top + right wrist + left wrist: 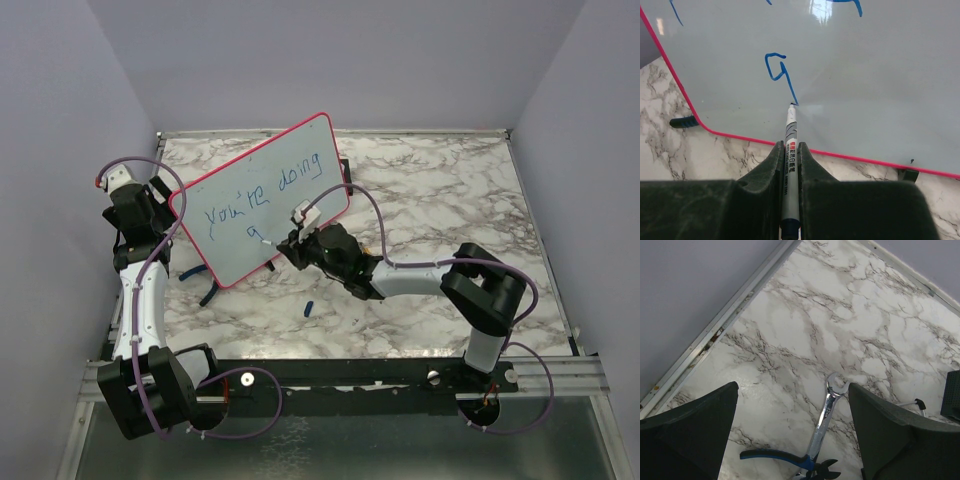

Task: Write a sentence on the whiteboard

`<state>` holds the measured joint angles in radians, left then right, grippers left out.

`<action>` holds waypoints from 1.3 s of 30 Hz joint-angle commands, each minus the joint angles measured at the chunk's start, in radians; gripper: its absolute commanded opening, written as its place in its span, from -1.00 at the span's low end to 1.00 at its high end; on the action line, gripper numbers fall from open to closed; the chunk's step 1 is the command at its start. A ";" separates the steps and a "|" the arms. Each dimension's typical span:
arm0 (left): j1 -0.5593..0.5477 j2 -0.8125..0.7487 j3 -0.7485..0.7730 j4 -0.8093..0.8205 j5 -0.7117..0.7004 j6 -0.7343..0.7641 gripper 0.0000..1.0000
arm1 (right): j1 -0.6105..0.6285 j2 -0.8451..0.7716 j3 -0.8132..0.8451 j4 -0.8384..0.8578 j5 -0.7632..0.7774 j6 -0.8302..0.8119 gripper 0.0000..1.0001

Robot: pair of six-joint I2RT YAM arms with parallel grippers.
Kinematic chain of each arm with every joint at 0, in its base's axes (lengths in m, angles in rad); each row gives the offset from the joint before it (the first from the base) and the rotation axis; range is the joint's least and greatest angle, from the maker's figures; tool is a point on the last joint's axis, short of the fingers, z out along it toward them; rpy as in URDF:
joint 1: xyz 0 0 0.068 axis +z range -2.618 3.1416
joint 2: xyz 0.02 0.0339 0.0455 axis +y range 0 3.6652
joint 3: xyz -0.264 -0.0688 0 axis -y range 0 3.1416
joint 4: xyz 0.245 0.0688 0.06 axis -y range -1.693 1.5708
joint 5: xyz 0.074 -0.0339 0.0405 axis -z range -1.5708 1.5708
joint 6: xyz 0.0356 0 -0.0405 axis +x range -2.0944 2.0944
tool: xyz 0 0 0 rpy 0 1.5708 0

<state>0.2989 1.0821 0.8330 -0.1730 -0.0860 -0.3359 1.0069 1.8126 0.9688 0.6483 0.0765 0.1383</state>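
Left claw nearest: wide open, holds nothing, hangs over tabletop above wrench and blue-handled pliers. In top view it sits beside whiteboard's left edge, contact unclear. Whiteboard stands propped and tilted, left of tabletop centre. Sentence reads "you're doing" on line one, lone "g" on line two. Right claw clamped tight on marker, tip touching board at end of g's tail. Small blue bit on tabletop near that claw, maybe cap. Step: writing "great", first letter about done. Next, likely: lift tip, shift right, start "r", light contact, line kept level.
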 commanded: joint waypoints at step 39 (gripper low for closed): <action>-0.020 -0.007 -0.009 0.012 0.035 0.004 0.84 | -0.010 -0.060 0.058 0.029 0.049 -0.046 -0.99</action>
<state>0.2920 1.0821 0.8326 -0.1734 -0.0853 -0.3355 0.9997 1.7275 0.9863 0.6586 0.1543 0.1070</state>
